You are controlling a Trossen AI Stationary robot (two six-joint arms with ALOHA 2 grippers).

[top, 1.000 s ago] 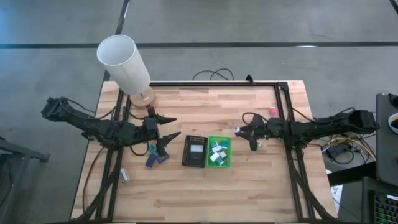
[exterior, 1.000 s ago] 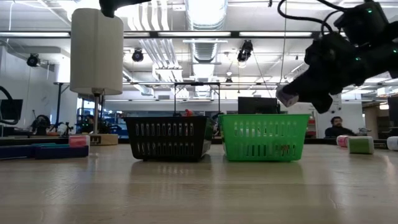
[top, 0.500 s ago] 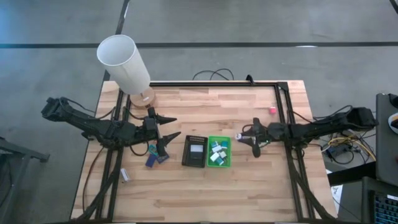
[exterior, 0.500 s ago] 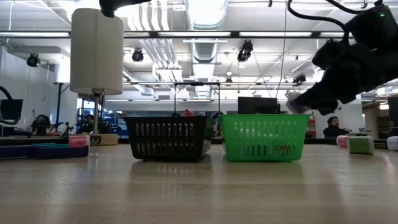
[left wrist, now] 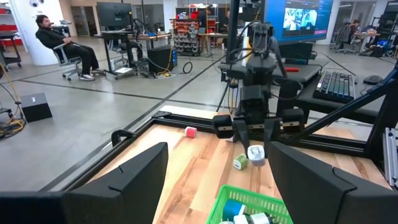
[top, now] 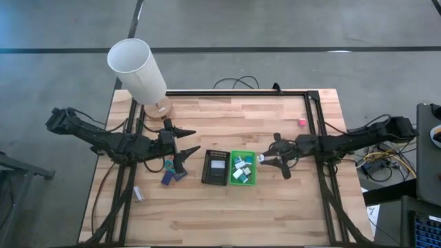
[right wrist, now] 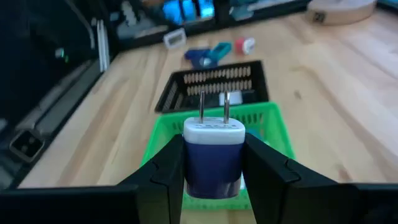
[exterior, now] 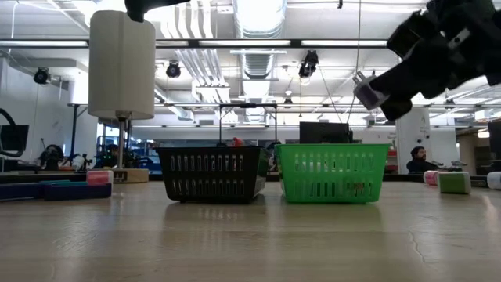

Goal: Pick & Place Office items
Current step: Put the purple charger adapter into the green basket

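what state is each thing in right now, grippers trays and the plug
right gripper: shut on the charger plug, raised near the green tray
charger plug: held, prongs pointing forward, off the table
green tray: upright on the table, several small blocks inside
black tray: upright beside the green tray, one pale item inside
left gripper: open, empty, waiting left of the black tray
lamp: standing at the table's far left corner

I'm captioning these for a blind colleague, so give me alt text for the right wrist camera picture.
The right gripper holds a small blue-and-white plug adapter between its jaws, prongs pointing away, above the near edge of the green basket. Beyond it sits a black basket, and farther off a few small items lie on the wooden table.
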